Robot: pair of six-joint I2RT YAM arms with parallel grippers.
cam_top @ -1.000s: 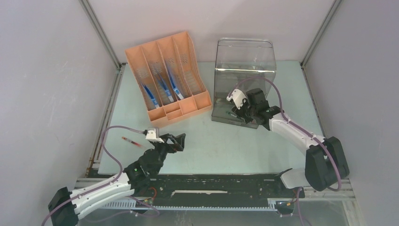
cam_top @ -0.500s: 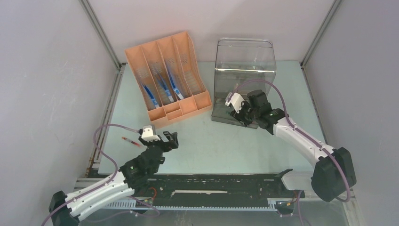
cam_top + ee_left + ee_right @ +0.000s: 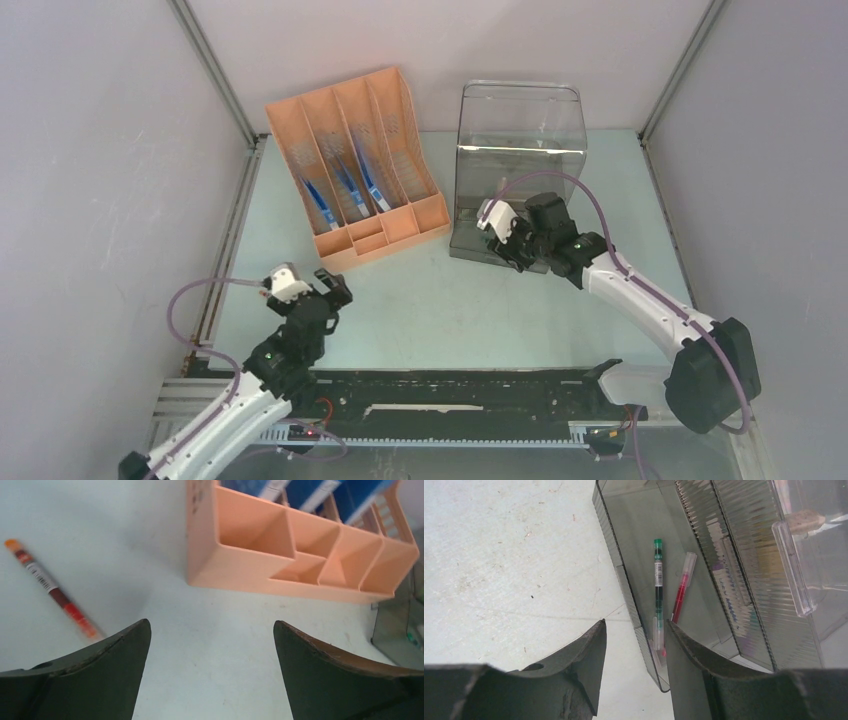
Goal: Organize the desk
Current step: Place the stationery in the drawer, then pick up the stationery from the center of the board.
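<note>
So, the desk is the pale green top under both arms, and the only loose thing I can find on it is a red pen.

The left pincer is spread wide with nothing in it and points nearly level out over the desk. In its own camera the pen sits at about 10 o'clock from the gap. The pen's long axis runs roughly 10-to-4, with the near tip just beside the left-hand finger. It's off to one side of the gap, not between the fingers. The orange rack is at 12 to 1 o'clock, near but apart from the pen. From overhead the pen is hidden under the left wrist.

The right pincer is about half open and holding nothing. It sits at the front lip of the smoky clear box, with the box's low front wall running up between the fingers. I can't tell if either finger touches it. A green pen and a pinkish-red pen lie in the box at 12 o'clock from that pincer.

My guess is the left arm takes the loose pen since it's far nearer. It would need to shift toward 10 o'clock and twist so its fingers close across the pen's diagonal.
</note>
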